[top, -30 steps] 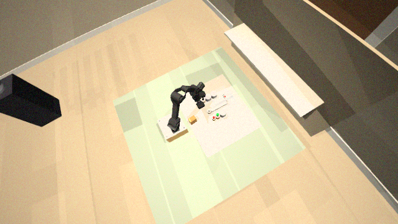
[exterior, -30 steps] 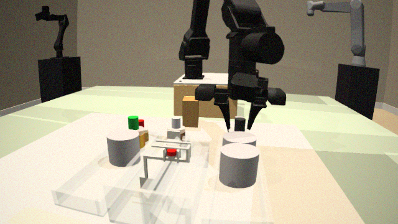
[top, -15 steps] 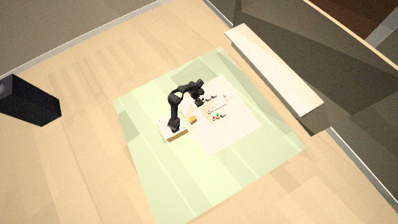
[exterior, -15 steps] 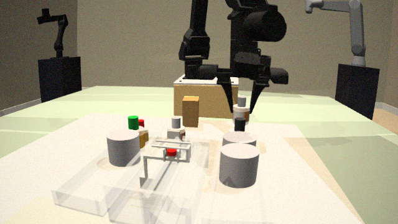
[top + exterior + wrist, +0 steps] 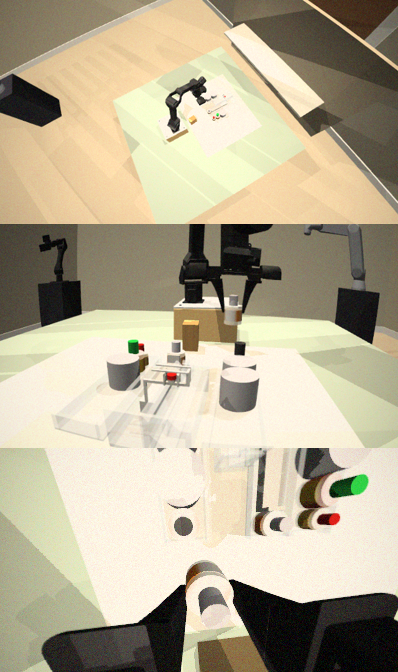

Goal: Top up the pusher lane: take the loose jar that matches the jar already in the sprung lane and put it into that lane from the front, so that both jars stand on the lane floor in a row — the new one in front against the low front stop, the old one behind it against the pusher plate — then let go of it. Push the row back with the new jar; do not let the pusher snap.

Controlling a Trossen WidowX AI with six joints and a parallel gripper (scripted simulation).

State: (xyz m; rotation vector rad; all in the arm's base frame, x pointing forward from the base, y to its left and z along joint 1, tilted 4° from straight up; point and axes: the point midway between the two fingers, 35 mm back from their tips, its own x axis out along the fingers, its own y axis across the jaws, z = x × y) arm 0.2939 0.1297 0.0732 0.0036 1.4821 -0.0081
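Note:
My gripper (image 5: pixel 233 312) (image 5: pixel 207 586) is shut on a grey-capped jar (image 5: pixel 233 317) (image 5: pixel 205 571) with a white and orange-brown body, held upright in the air clear of the mat. A like jar (image 5: pixel 176 358) (image 5: pixel 265 523) with a grey cap stands at the front end of the clear-walled sprung lane (image 5: pixel 250 503). The held jar is in front of the lanes, to the left of that jar in the wrist view. A grey bracket (image 5: pixel 155 382) with a red disc (image 5: pixel 171 376) stands over the lane. The pusher plate cannot be made out clearly.
A black-capped jar (image 5: pixel 239 348) (image 5: pixel 183 526) stands in a side lane before grey cylinders (image 5: pixel 239 392). On the other side are a green-capped jar (image 5: pixel 133 346) (image 5: pixel 315 493), a red-capped jar (image 5: pixel 310 519) and another grey cylinder (image 5: pixel 123 373). An orange-brown block (image 5: pixel 193 119) (image 5: pixel 190 336) stands near the arm's base.

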